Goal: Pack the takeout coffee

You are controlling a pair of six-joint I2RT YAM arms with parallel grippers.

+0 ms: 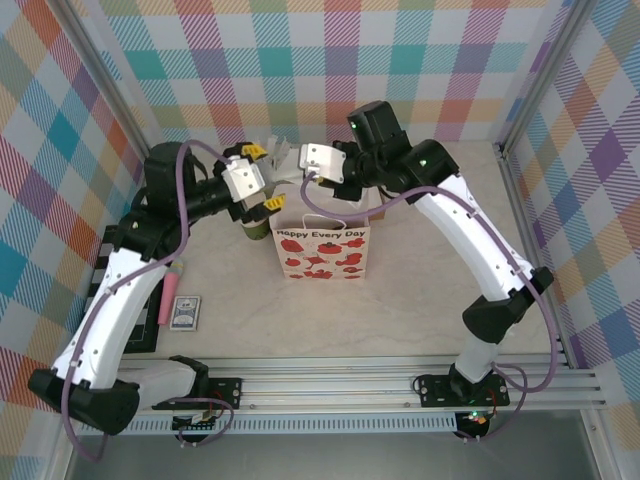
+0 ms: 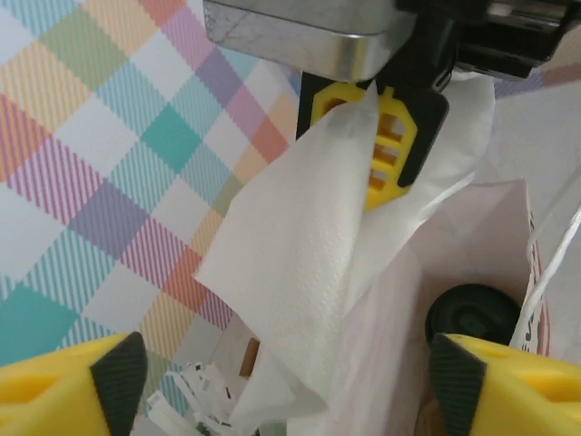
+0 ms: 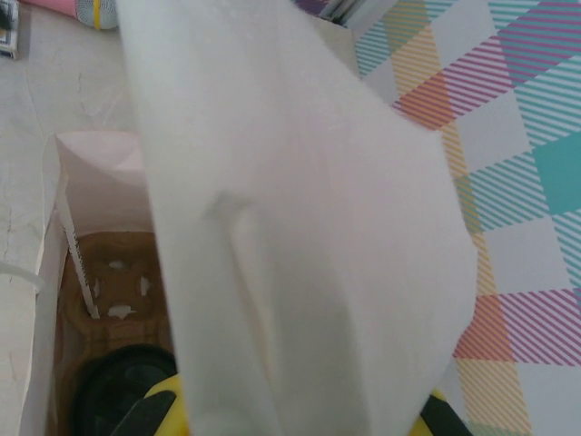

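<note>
1. Nearest, on the left of the table, the overhead view shows a small blue box [image 1: 185, 313] lying flat. A pink object [image 1: 172, 283] lies just beyond it.
2. At mid-table a white paper bag [image 1: 322, 250] stands upright and open. From above, its near face shows red prints and the words "Happy Every Day".
3. My wrist cameras look down into the bag instead. A brown cardboard cup carrier [image 3: 109, 272] sits on its floor, and the takeout coffee [image 2: 472, 313] sits in the carrier with its round black lid up. The cup's wall is hidden.
4. Above the bag's far left corner, my left pincer [image 2: 289, 386] hangs with its yellow fingers spread wide, gripping nothing.
5. Just beside it, my right pincer [image 2: 365, 129] is pinched onto a white paper napkin [image 2: 300, 272]. The napkin spreads above the bag's mouth and blocks much of my right wrist's view.
6. Farthest, a pastel plaid wall [image 1: 330, 60] backs the table.
</note>
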